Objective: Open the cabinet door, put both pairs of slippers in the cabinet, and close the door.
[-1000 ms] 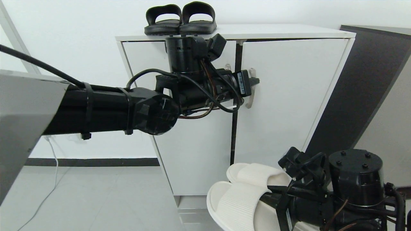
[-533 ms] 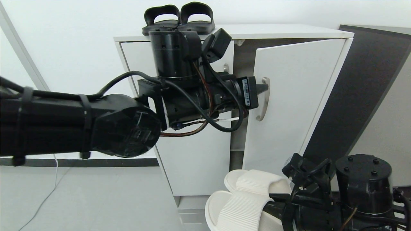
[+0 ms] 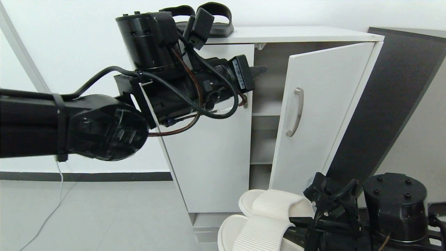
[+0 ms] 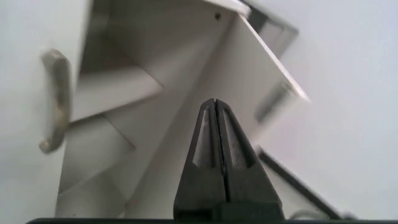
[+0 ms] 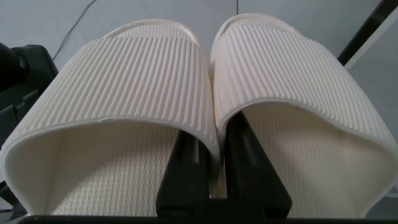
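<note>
Cabinet door (image 3: 313,115) stands ajar, with shelves (image 3: 264,118) showing behind it. The left hand (image 3: 259,70), closed and empty, hovers at the gap. The right hand (image 5: 216,168) grips the white slippers (image 3: 264,216) low before the cabinet (image 3: 209,157). Black slippers (image 3: 216,21) sit on top. White wall (image 3: 69,35), grey floor (image 3: 104,216).

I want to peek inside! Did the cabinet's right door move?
Yes. The right door swung outward, away from the closed left door, widening the gap onto the shelves.
</note>
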Robot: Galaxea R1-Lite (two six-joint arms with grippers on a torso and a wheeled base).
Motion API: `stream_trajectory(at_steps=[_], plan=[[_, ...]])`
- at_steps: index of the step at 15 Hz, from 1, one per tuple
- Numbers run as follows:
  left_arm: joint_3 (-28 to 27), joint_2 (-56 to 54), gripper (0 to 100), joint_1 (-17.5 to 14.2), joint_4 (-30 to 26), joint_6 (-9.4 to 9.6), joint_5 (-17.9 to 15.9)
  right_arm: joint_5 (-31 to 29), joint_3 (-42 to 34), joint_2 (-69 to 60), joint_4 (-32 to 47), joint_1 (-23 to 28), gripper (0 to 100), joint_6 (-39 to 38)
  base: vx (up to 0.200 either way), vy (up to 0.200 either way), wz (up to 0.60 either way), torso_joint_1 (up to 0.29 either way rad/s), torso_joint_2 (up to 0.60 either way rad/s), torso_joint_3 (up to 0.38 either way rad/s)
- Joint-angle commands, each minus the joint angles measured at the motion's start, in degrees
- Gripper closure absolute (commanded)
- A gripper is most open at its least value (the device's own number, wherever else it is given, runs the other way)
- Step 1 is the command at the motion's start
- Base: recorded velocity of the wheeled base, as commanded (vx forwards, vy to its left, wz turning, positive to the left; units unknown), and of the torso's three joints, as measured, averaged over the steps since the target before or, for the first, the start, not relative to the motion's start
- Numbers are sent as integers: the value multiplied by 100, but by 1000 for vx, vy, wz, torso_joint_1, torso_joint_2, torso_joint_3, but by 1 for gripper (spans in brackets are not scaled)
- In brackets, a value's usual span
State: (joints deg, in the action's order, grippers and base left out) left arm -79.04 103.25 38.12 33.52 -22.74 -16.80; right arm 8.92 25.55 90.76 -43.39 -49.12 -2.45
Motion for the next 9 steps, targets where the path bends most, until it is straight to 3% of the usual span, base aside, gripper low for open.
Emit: stream_trajectory(at_steps=[1,4,9], plan=[[-586,687,100,-103,-13,-223,-25,-5,-6,3,-3,-10,100,-1,0,0,0,0,0,0],[-1561,1478,100,-85,-4,-223,-34,-13,-15,47,14,-125,100,-1,0,0,0,0,0,0],[-1491,1496,100,-24,225,-214,-34,-22,-59,91,23,-133,100,-1,0,0,0,0,0,0]])
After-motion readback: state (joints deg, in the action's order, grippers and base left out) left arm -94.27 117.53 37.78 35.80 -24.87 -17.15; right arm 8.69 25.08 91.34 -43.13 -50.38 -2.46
